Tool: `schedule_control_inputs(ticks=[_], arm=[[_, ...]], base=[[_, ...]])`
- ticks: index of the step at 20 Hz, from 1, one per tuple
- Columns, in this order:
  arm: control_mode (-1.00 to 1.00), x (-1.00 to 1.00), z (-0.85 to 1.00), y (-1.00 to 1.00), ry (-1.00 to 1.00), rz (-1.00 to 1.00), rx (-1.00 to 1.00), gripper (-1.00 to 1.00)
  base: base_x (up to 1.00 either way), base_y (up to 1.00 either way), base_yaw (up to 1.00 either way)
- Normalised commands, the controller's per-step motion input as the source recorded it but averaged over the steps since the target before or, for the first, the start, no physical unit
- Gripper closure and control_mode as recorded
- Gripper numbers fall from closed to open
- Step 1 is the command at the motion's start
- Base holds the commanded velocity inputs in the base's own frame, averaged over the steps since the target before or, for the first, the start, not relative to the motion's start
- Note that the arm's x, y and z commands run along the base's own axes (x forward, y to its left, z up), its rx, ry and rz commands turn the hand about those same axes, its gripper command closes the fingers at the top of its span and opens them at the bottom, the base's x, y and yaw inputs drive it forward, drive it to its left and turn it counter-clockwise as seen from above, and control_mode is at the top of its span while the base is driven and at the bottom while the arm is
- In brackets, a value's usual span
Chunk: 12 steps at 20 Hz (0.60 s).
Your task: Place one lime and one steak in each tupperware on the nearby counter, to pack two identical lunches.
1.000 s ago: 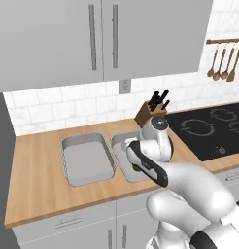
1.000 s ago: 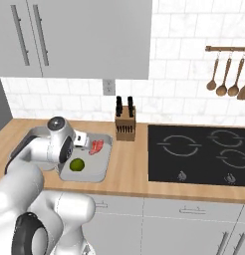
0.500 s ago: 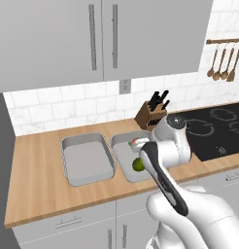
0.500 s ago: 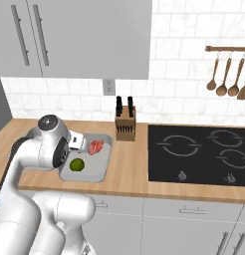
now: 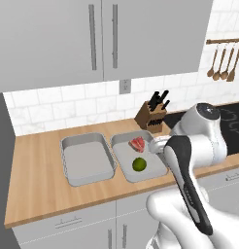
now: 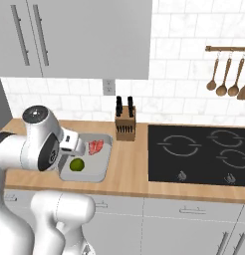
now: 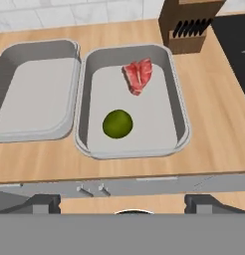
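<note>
The lime (image 7: 117, 123) and steak (image 7: 138, 75) lie in the tupperware (image 7: 179, 117) straight ahead of my hand (image 7: 122, 203), whose fingers stand apart holding nothing, one lunch packed, its neighbour (image 7: 36, 89) unfilled.

Glossy white rounded arm (image 5: 201, 141) with a long dark band along one link, dark grey joint cap (round, ringed) at the top, bulky white base shell below.
</note>
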Motion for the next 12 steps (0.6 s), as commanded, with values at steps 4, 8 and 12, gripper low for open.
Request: schedule_control_inputs(ticks=[4,8,12], arm=[[-1.00,-0.87,0.32,0.00,0.00,0.00,0.00,-1.00],[1.00,0.00,0.00,0.00,0.00,0.00,0.00,-1.00],[1.00,0.00,0.00,0.00,0.00,0.00,0.00,-1.00]], base=[[0.00,0.00,0.00],[-1.00,0.00,0.00],[-1.00,0.00,0.00]])
